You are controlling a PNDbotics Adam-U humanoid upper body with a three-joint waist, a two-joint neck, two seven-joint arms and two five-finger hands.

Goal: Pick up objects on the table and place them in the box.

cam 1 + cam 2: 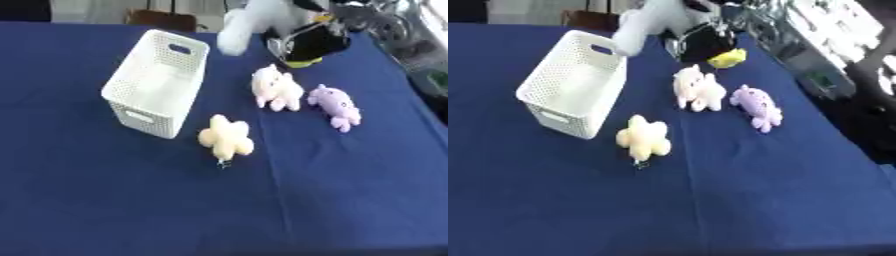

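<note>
A white basket point(156, 84) is set on the blue-covered counter point(131, 200), left of centre, and nothing can be made out inside it. Three plush toys are laid out beside it: a cream star point(227, 137) just off its near right corner, a white-pink toy point(276, 88) farther right, and a purple toy point(336, 105) beyond that. At the far edge, the black right hand point(308, 42) is seen clamped on a yellow point(727, 58) plush. The left hand is out of view.
</note>
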